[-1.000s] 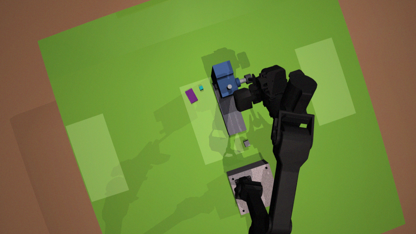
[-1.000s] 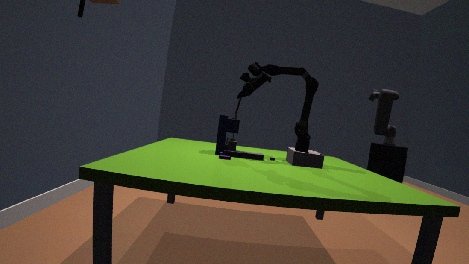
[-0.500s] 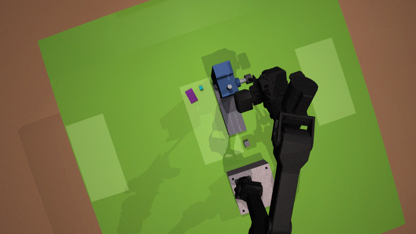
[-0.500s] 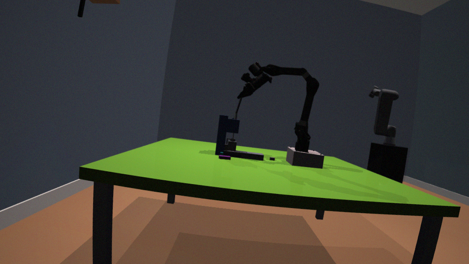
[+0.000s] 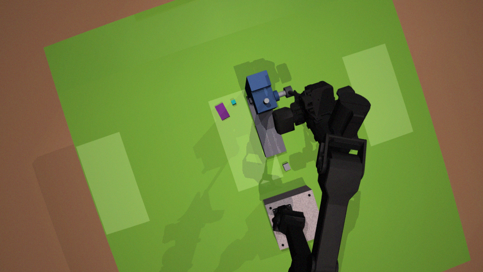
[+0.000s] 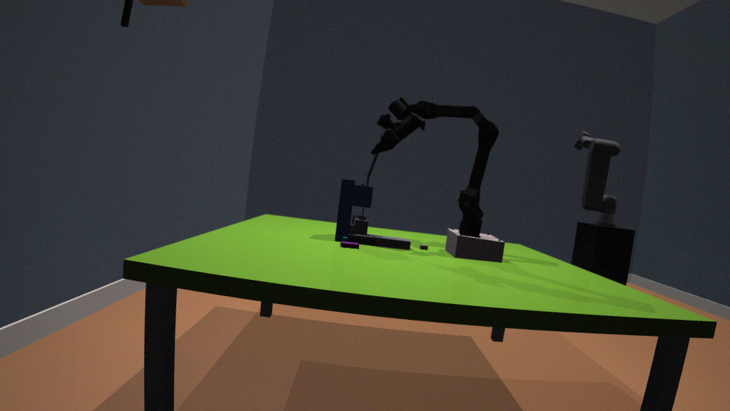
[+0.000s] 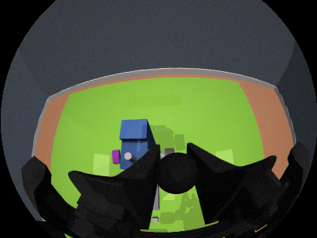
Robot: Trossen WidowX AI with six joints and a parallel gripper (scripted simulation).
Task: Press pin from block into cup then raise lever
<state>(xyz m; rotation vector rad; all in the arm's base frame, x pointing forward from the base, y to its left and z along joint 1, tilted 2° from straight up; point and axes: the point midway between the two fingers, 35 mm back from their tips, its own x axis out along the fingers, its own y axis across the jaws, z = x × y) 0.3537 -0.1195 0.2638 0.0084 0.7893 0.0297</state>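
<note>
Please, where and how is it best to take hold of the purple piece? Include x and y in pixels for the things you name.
I would grip the purple piece (image 5: 222,112) (image 6: 350,245) (image 7: 116,157) at the middle of its two long sides, coming straight down from above. It lies flat and is low, and its outline is longer than wide, so closing across the narrow width should be easiest.

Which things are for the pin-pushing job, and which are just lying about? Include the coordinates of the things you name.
For the job:
- blue press (image 5: 258,81) (image 6: 344,209) (image 7: 133,129)
- its lever (image 5: 293,93) (image 6: 372,165) (image 7: 176,173), held by the gripper (image 5: 297,96) (image 6: 374,151) (image 7: 173,147)
- grey block (image 6: 361,227) on the press bed

Seemingly just lying about:
- purple slab (image 5: 221,111) (image 6: 350,245) (image 7: 116,157)
- small cyan cube (image 5: 233,101) (image 6: 345,238)
- small grey cube (image 5: 286,166) (image 6: 423,247) (image 7: 155,219)
</note>
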